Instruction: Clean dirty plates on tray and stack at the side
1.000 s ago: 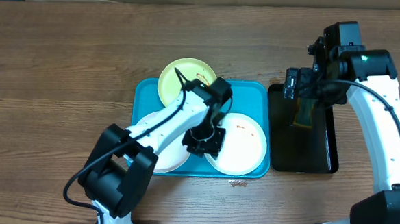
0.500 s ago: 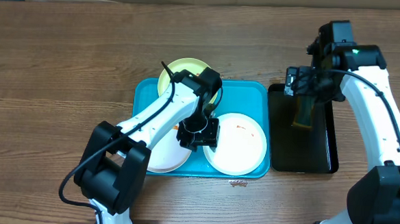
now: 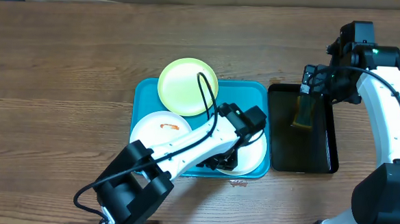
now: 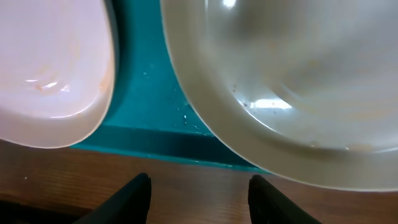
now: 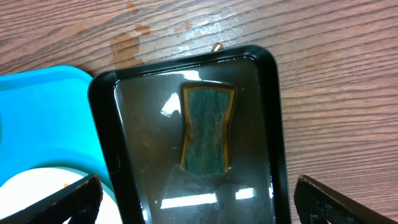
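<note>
The turquoise tray [image 3: 140, 95] holds a white plate [image 3: 159, 130] with an orange smear at its left. A second white plate [image 3: 256, 155] lies at its right, partly hidden under my left arm. A pale yellow-green plate [image 3: 186, 86] overlaps the tray's back rim. My left gripper [image 3: 219, 162] hangs low at the tray's front edge. In the left wrist view the left gripper [image 4: 202, 202] is open over bare wood, the tray rim [image 4: 155, 144] and both plates [image 4: 280, 93] just beyond. My right gripper [image 5: 199, 183] stands wide open above the sponge [image 5: 208, 127].
A narrow black tray [image 3: 323, 156] with a wet floor lies right of the turquoise one, the sponge [image 3: 301, 114] near its back end. A small crumb [image 3: 237, 183] sits on the wood by the front rim. Wet marks [image 5: 127, 43] stain the table behind the black tray.
My left gripper has turned and moved slightly toward the tray's front edge, uncovering the left white plate. The right arm has shifted slightly right.
</note>
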You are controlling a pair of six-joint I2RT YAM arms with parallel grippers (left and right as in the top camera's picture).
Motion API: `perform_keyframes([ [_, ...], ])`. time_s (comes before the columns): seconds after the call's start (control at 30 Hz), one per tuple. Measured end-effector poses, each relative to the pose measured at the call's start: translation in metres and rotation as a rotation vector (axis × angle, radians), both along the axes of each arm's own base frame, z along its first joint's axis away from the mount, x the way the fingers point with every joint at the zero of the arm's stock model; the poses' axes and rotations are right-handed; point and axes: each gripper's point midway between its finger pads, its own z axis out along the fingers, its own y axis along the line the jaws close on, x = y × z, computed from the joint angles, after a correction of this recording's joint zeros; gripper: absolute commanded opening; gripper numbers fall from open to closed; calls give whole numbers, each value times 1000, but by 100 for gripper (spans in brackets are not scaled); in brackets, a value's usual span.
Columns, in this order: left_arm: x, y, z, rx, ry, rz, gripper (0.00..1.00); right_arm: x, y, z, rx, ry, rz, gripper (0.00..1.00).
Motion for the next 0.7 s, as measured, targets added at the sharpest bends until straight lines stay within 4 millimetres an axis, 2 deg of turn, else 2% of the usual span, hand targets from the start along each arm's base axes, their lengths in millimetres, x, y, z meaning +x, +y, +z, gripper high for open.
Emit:
perform_keyframes([
  [0.1,5,3,0,17,-33,49,51,0,1,0,4,0,1,100],
  [0.33,18,-10,-14,-49,-99,99,47,0,1,0,8,0,2,100],
  [0.43,16,-6,-22,-46,-93,110,45,0,1,0,7,0,2,100],
  [0.7,15,5,-42,-95,-29,208,31,0,1,0,8,0,2,100],
])
